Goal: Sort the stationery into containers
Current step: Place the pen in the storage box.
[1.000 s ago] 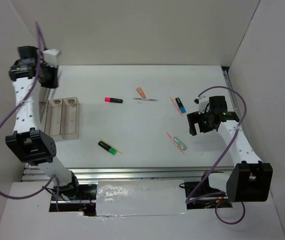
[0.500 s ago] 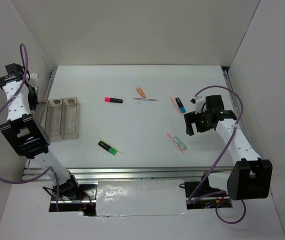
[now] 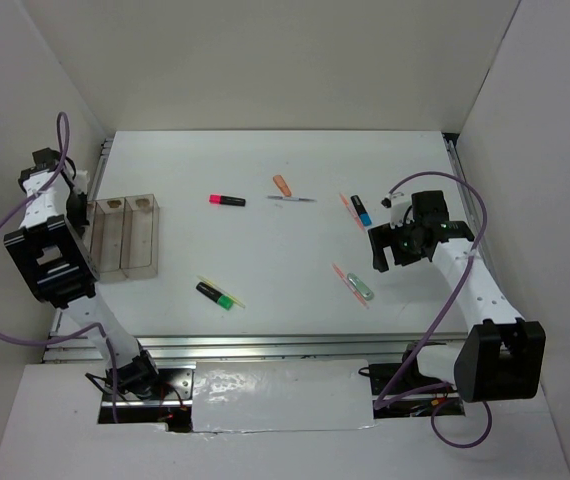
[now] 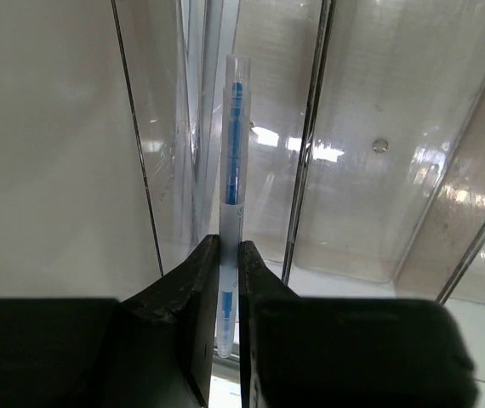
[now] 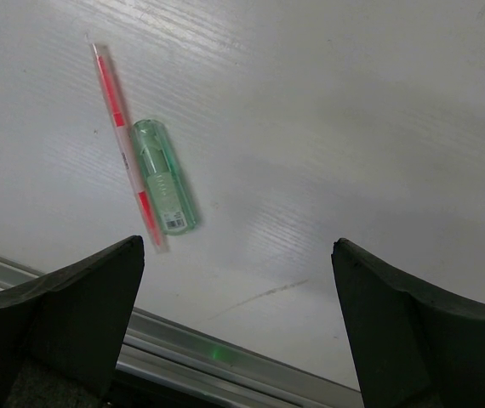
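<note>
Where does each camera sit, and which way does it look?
Top external: above and behind, looking down at the table; left arm and right arm show.
Left wrist: on that arm, facing the bins; left pincer grips a blue pen.
Right wrist: facing down at the mint highlighter and red pen; open right pincer shows.
Shared: top and right wrist both show that highlighter.

The containers [image 4: 379, 170] are seen to be clear, brownish-tinted plastic, glossy, with bright reflections and faint scuffs. The blue pen [image 4: 233, 153] pinched in the left gripper [image 4: 230, 255] is made of frosted translucent plastic over a blue core, and the gripper's fingers [image 4: 183, 323] are finished in matt black. The table [image 5: 353, 127] is shown as white and matt, with a fine straight grain. On it, the mint green highlighter [image 5: 164, 177] is of glossy see-through plastic, the red pen [image 5: 122, 144] beside it of clear plastic — and the rail [image 5: 225, 361] at the near edge is of smooth metal with a dull sheen.
</note>
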Robot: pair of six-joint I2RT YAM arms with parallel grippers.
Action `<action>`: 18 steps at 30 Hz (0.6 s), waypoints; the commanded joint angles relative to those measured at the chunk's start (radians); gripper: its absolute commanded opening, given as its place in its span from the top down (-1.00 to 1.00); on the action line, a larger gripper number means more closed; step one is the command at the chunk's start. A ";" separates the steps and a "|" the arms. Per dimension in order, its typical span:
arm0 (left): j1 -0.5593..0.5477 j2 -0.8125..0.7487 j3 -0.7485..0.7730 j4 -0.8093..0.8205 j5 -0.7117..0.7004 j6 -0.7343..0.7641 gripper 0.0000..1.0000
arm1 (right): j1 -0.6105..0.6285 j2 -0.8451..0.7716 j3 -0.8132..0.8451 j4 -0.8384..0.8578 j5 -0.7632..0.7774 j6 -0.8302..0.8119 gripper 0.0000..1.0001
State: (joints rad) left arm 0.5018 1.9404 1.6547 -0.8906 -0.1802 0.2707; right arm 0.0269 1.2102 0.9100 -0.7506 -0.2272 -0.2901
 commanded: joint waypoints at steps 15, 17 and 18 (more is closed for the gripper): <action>-0.012 -0.114 0.073 0.005 0.300 0.060 0.13 | 0.016 -0.032 0.030 -0.035 -0.018 -0.020 -0.94; -0.040 -0.182 0.056 0.001 0.401 0.149 0.13 | 0.021 -0.032 0.029 -0.035 -0.020 -0.015 -0.94; -0.096 -0.252 0.048 -0.005 0.477 0.185 0.11 | 0.021 -0.029 0.029 -0.035 -0.020 -0.014 -0.94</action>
State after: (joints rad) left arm 0.4870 1.8809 1.6737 -0.8772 0.0441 0.3397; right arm 0.0368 1.2064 0.9100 -0.7605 -0.2302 -0.3042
